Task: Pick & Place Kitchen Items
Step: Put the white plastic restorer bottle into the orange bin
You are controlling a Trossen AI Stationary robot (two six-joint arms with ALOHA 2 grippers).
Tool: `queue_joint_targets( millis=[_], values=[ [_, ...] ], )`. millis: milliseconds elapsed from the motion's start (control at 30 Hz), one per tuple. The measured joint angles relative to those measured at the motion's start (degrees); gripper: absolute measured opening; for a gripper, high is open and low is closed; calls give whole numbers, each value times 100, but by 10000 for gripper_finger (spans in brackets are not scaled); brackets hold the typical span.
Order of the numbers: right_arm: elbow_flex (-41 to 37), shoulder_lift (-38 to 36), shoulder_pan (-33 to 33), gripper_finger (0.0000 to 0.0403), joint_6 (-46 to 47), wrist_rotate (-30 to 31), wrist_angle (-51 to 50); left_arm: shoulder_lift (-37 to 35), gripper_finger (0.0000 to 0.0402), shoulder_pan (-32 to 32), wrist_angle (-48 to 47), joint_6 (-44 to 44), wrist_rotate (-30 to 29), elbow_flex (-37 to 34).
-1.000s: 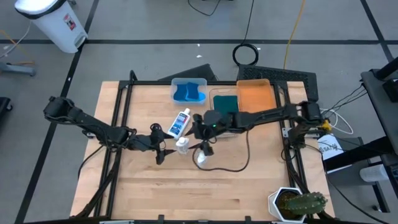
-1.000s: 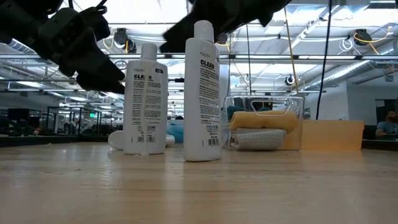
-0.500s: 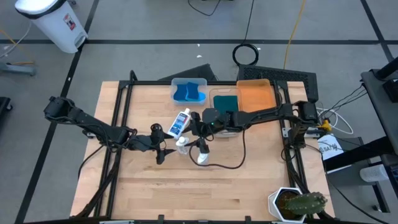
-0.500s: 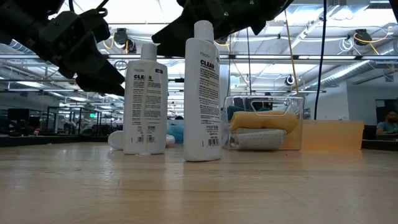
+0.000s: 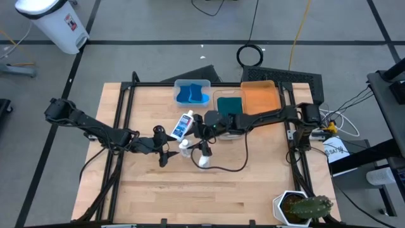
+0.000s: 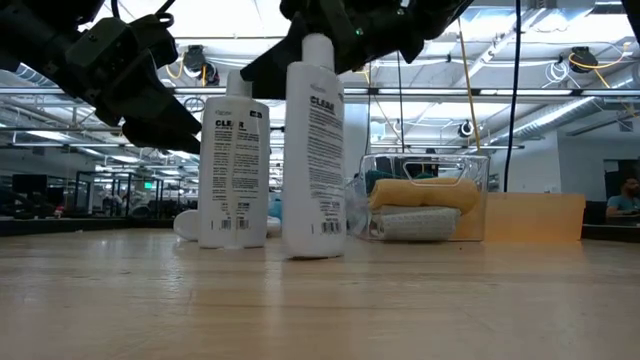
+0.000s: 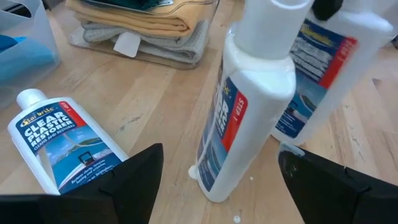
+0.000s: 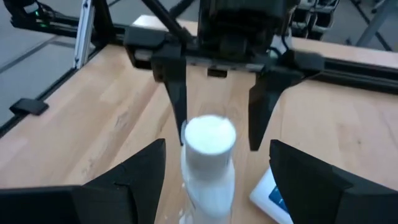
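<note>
Two white bottles stand upright at mid-table. The farther bottle (image 5: 185,147) (image 6: 233,165) is flanked from both sides. My left gripper (image 5: 167,152) (image 7: 217,168), coming from the table's left, is open with a finger on either side of its body (image 7: 242,118). My right gripper (image 5: 201,144) (image 8: 214,149), coming from the right, is open with a finger on either side of its cap (image 8: 210,135). The nearer bottle (image 5: 203,162) (image 6: 313,150) stands just beside it. A third bottle (image 5: 183,124) (image 7: 62,146) lies on its side behind them. My right gripper's near-side finger (image 7: 326,6) stands close by the top of the nearer bottle (image 7: 323,81). Whether it touches that bottle I cannot tell. It shows no touch on the farther bottle's cap, and my left gripper touches nothing.
A clear bin (image 5: 229,104) (image 6: 425,195) holds folded yellow, grey and green cloths. Behind the bottles are a bin of blue cloths (image 5: 192,92) and an orange tray (image 5: 259,96). A dark cable (image 5: 243,161) loops on the table, and a potted cactus (image 5: 307,207) stands near right.
My right gripper has moved a little toward the table's left and down, bringing its fingers over the farther bottle's cap. The nearer bottle has slid slightly toward the table's left and turned about its own axis, still upright.
</note>
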Motion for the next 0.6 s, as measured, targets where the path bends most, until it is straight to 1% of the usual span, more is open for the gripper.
queue_joint_targets(
  millis=[367, 600],
  values=[
    [-2, 9, 0, 254, 42, -5, -2, 0, 302, 0, 0, -20, -19, 0],
    [-17, 222, 0, 253, 40, -9, 127, 0, 309, 0, 5, -20, -94, 0]
  ],
)
